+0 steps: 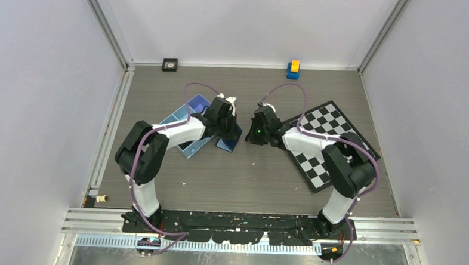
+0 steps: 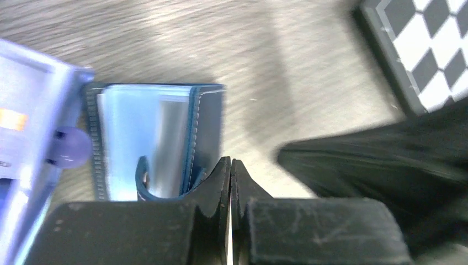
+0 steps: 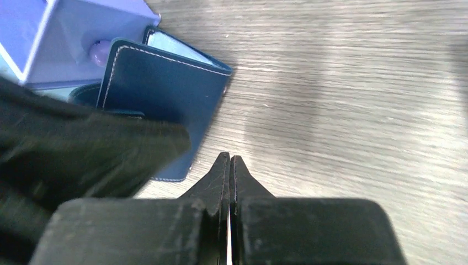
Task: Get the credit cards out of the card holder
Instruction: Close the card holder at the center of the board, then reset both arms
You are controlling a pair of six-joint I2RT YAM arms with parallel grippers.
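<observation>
Right wrist, card holder (image 3: 165,94), navy, white-stitched

In the top view, the small dark navy folding card holder (image 1: 228,143) lies mostly hidden under the left end effector (image 1: 227,127). In the left wrist view, the light-blue plastic tray (image 2: 22,83) is cut off at the left edge. The orange patch (image 2: 12,118) inside it is too blurred to identify.

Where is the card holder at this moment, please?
In the top view, the card holder lies left of centre on the table, at the right edge of the light-blue tray; the shut left gripper hangs over its right edge.
</observation>
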